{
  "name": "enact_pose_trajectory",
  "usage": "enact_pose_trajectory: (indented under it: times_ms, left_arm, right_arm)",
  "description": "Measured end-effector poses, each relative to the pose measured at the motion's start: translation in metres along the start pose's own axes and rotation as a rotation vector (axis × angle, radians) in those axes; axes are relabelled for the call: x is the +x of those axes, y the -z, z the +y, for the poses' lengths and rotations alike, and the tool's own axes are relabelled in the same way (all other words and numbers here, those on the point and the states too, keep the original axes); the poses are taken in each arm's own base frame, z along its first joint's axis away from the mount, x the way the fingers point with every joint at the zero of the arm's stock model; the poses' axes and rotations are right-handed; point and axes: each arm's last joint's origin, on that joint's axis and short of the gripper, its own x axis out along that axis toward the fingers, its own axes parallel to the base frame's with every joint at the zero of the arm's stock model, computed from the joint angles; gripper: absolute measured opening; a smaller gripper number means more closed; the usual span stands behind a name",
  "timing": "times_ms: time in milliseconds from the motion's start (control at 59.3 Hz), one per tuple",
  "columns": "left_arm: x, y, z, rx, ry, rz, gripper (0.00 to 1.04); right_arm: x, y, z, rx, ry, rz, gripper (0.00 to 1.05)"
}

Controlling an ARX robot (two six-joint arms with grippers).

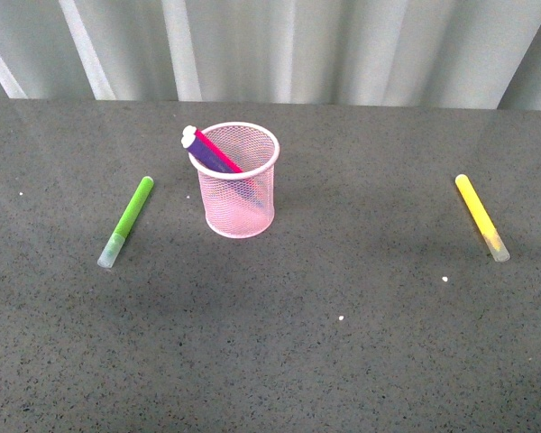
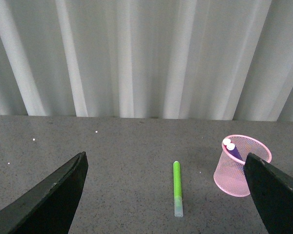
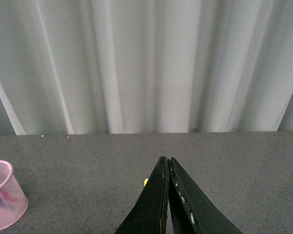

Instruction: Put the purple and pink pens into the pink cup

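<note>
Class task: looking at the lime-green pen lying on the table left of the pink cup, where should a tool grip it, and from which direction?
Grip the green pen mid-barrel, coming straight down from above. It lies flat with clear table around it, so close across its narrow width.

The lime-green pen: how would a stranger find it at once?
On the dark speckled grey table, find the pale pink wire-mesh cup holding two pens. The lime-green pen lies flat to its left, apart from it. The only other loose pen, the yellow pen, lies far right.
</note>
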Motion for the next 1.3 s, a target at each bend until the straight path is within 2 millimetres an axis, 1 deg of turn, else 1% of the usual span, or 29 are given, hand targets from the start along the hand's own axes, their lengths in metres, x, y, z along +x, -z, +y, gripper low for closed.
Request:
enact_pose_trajectory:
  times_ms: [152, 202, 304, 472, 1130, 1214, 1299]
  left_arm:
    - [0.0, 0.0, 0.0, 0.0, 0.0, 0.0, 0.98]
    - [0.0, 0.0, 0.0, 0.0, 0.0, 0.0, 0.98]
    - [0.0, 0.0, 0.0, 0.0, 0.0, 0.0, 0.98]
    - [0.0, 0.0, 0.0, 0.0, 0.0, 0.0, 0.98]
    - [0.0, 0.0, 0.0, 0.0, 0.0, 0.0, 0.98]
    - [0.0, 0.0, 0.0, 0.0, 0.0, 0.0, 0.98]
    - [0.0, 0.0, 0.0, 0.0, 0.0, 0.0, 0.98]
  right_arm:
    - [-0.008, 0.007, -0.005, 0.0, -0.006, 0.0, 0.03]
    - [-0.011, 0.009, -0.01, 0.001, -0.027, 0.0, 0.03]
    - [-0.016, 0.012, -0.016, 0.002, 0.008, -0.003, 0.03]
    - [-0.023, 0.019, -0.016, 0.001, 0.004, -0.019, 0.03]
    - [-0.037, 0.018, -0.016, 0.001, 0.004, -0.03, 0.03]
    - [-0.045, 0.023, -0.016, 0.001, 0.003, 0.006, 0.03]
    - [-0.049, 0.021, -0.016, 0.002, 0.004, -0.028, 0.03]
